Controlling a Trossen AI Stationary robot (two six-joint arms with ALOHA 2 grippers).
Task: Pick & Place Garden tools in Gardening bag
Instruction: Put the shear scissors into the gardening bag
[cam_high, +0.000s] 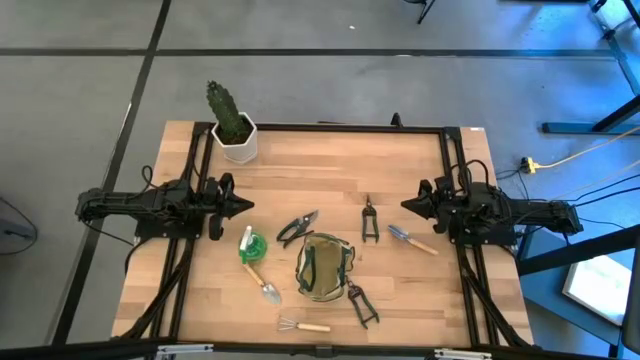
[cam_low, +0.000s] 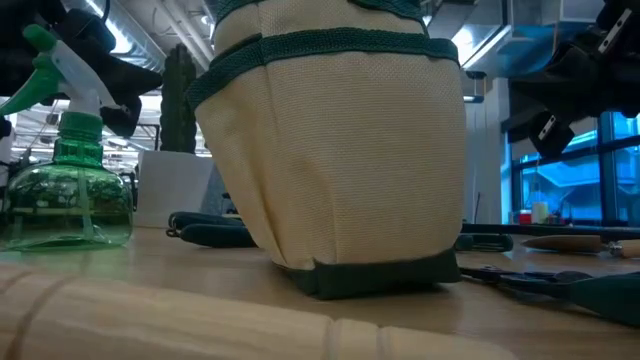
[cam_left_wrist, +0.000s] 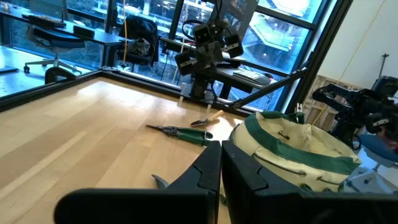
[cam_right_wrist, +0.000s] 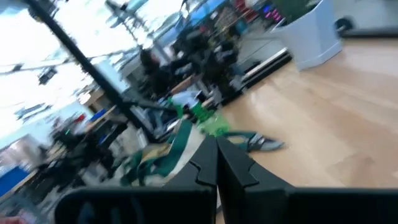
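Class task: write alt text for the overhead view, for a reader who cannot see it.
A beige green-trimmed fabric gardening bag stands on a wooden table, ringed by small garden tools. Two dark robot arms are at either side, left gripper and right gripper shut.

The gardening bag (cam_low: 340, 160) is coarse woven cloth, on a smooth pale wooden table (cam_high: 330, 160).

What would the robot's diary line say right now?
left gripper: shut, empty, waiting at left | right gripper: shut, empty, moving at right | beige green-trimmed fabric bag: upright mid-table | metal garden tools: lying around bag
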